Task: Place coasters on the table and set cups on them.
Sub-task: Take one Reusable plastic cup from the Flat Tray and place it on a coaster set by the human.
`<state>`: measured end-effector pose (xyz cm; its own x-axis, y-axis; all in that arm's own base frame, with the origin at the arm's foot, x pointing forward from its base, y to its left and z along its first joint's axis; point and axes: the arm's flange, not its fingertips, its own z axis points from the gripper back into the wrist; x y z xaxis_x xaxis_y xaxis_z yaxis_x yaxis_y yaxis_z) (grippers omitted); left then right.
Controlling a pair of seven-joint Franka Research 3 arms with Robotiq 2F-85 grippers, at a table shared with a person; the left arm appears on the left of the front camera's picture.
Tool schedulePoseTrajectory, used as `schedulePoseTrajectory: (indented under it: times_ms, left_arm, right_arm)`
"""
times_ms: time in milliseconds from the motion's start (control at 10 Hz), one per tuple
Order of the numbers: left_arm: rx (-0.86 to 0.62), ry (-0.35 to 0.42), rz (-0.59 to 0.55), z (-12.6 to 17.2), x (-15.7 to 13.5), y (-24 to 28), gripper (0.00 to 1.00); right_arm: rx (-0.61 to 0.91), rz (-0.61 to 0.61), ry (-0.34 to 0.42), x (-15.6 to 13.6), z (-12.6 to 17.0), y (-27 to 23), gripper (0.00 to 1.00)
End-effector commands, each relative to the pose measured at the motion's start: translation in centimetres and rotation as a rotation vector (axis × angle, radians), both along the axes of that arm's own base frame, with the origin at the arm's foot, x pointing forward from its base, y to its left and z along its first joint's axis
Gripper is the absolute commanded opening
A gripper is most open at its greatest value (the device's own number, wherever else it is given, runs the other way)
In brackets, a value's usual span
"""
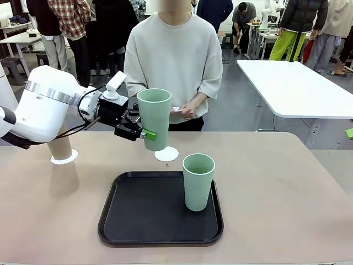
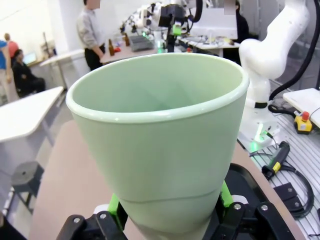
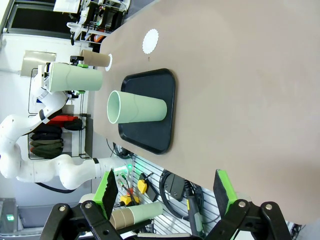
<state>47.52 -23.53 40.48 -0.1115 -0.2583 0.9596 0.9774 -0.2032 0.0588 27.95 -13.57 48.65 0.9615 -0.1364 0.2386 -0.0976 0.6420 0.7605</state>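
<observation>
My left gripper [image 1: 144, 134] is shut on a pale green cup [image 1: 154, 117], holding it upright in the air well above and in front of a bare white coaster [image 1: 166, 154] on the beige table [image 1: 276, 187]. In the left wrist view that cup [image 2: 160, 140] sits between the green pads [image 2: 114, 204]. A second green cup [image 1: 198, 181] stands on the black tray [image 1: 138, 221]. A tan cup [image 1: 60, 148] stands on a coaster [image 1: 64, 159] at the left, partly hidden by my arm. My right gripper [image 3: 165, 200] is open and empty, high above the table.
A person stands at the far edge and holds a small white coaster [image 1: 177, 109] in both hands. A white table [image 1: 292, 88] stands behind on the right. The right wrist view shows the tray [image 3: 150, 130], the free coaster [image 3: 150, 41] and the tan cup [image 3: 95, 59].
</observation>
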Motion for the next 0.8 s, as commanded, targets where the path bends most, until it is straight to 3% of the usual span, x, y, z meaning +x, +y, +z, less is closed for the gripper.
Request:
schedulePoseTrajectory:
  times_ms: [0,200,300,500,700]
  left_arm:
    - [-0.01,-0.011,-0.013,0.6,-0.1,-0.4,0.0]
    - [-0.01,-0.011,-0.013,0.6,-0.1,-0.4,0.0]
    - [-0.001,-0.002,-0.005,0.1,-0.1,-0.2,0.83]
    - [-0.017,0.032,0.065,-1.0,7.4,-0.2,0.83]
    - [-0.012,-0.015,0.104,-3.3,10.8,-0.5,0.83]
  right_arm:
    - [0.016,0.005,-0.005,0.1,-0.1,0.0,1.0]
    - [0.016,0.005,-0.005,0.1,-0.1,0.0,1.0]
    - [0.016,0.005,-0.005,0.1,-0.1,0.0,1.0]
    - [0.016,0.005,-0.005,0.1,-0.1,0.0,1.0]
    - [0.016,0.005,-0.005,0.1,-0.1,0.0,1.0]
